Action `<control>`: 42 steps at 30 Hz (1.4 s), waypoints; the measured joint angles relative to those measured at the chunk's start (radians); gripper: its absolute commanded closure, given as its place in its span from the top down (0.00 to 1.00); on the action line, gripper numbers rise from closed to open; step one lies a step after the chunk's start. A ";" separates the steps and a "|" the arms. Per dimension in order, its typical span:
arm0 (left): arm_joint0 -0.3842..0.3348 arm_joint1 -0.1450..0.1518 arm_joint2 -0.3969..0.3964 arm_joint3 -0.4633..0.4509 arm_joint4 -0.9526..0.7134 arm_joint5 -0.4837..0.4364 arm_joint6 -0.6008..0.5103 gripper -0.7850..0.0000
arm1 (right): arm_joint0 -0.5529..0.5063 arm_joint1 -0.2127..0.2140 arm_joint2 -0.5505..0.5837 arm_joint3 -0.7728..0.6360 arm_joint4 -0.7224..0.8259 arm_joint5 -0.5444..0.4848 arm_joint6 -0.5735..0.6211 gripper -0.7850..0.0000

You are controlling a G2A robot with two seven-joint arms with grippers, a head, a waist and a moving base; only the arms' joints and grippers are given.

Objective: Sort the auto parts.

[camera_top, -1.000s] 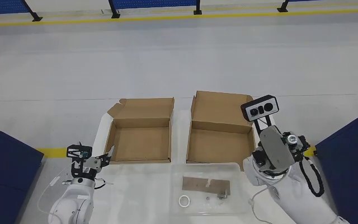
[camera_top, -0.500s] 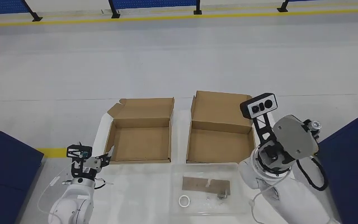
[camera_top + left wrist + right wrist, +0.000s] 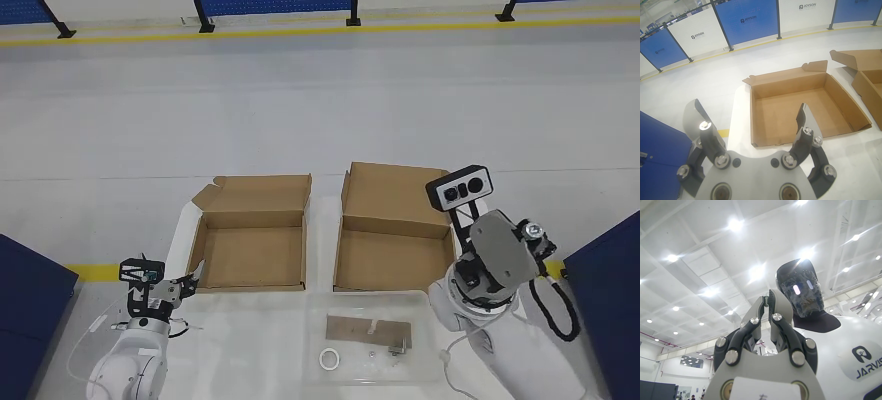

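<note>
From where I stand, the right tool (image 3: 766, 303) is pinched shut on a small screw-like part (image 3: 766, 299), tips turned up toward the ceiling, raised beside the right box (image 3: 390, 262). I'd say the pick is done and the drop is due: the wrist must turn down over a box and let go. The left tool (image 3: 749, 105) hangs spread wide by the left box (image 3: 250, 257), holding nothing. A flat cardboard piece and white ring (image 3: 328, 358) lie in the clear tray (image 3: 345, 300) on the bench (image 3: 250, 320).
</note>
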 measured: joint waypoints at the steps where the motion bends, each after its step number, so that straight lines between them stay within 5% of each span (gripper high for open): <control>1: 0.000 0.000 0.000 0.000 0.000 0.000 0.000 1.00 | -0.002 -0.002 0.003 0.001 -0.007 0.001 -0.003 0.00; 28: 0.000 0.000 0.000 0.000 0.000 0.000 0.000 1.00 | -0.038 -0.042 0.054 0.002 -0.080 0.018 -0.025 0.00; 35: 0.000 0.000 0.000 0.000 0.000 0.000 0.000 1.00 | -0.070 -0.035 0.131 -0.011 -0.265 0.059 -0.070 0.00; 42: 0.000 0.000 0.000 0.000 0.000 0.000 0.000 1.00 | -0.084 -0.035 0.159 -0.018 -0.294 0.070 -0.062 0.00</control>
